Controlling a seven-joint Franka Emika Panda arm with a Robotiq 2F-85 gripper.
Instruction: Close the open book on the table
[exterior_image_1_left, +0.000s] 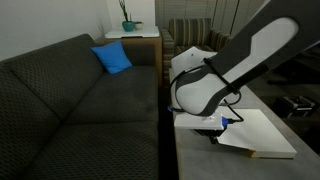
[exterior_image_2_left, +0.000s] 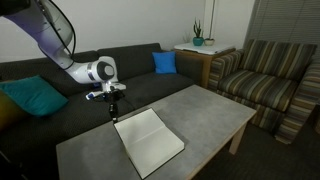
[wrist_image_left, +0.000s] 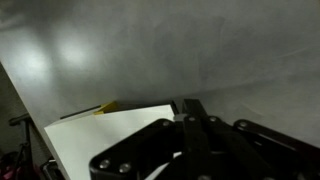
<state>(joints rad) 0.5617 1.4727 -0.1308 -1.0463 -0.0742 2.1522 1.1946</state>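
Living-room furniture is filling the background in both exterior views: a dark sofa (exterior_image_2_left: 60, 75) with a blue cushion (exterior_image_2_left: 165, 62) is being seen behind the table (exterior_image_2_left: 210, 115), whose grey top is taking up the lower half of the frame. The book (exterior_image_2_left: 150, 140) is lying flat on that top, left of centre in the frame, with its white pages facing up. A thin yellow edge is being shown along its lower right side in an exterior view (exterior_image_1_left: 270, 153).

The gripper (exterior_image_2_left: 113, 103) is being held above the table, near the book's upper left corner as framed, and gripping the edge of the page. In the wrist view the white page (wrist_image_left: 110, 135) is occupying the lower left, with a yellow corner (wrist_image_left: 105, 107) peeking out at its top. The claw's dark body is being shown there, and though the exterior views are small, the claw is seen to be clenched.

The step in hand is judged to be the turning of the gripped page. For it to be done well, the leaf should be carried over in an arc towards the spine rather than dragged flat. A thin book is likely to be pushed across the smooth top if pressed sideways.
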